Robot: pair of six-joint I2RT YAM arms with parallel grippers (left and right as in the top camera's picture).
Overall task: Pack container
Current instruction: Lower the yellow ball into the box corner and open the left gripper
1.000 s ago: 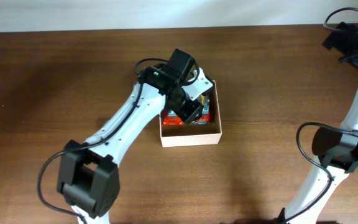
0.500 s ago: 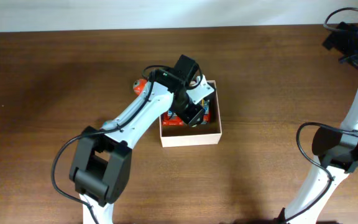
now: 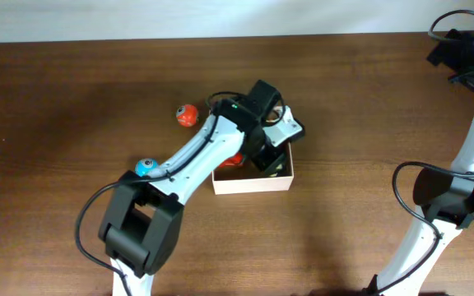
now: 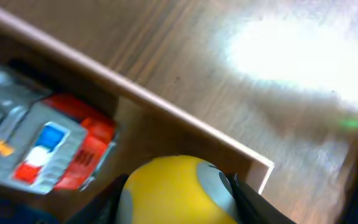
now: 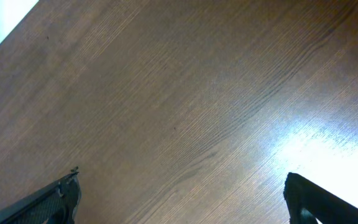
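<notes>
Left fingers (image 3: 263,156) are closed tight on a yellow ball (image 4: 176,186). They hang over the container (image 3: 249,182), which sits on the brown tabletop (image 3: 72,99) in the middle of the top view. The yellow ball is inside the container near a corner, beside a red and grey toy car (image 4: 61,143). A red ball (image 3: 187,114) lies up and left of the container. A blue ball (image 3: 145,168) lies to its left. At the right edge, the right fingers (image 5: 51,202) are wide open with nothing in them
</notes>
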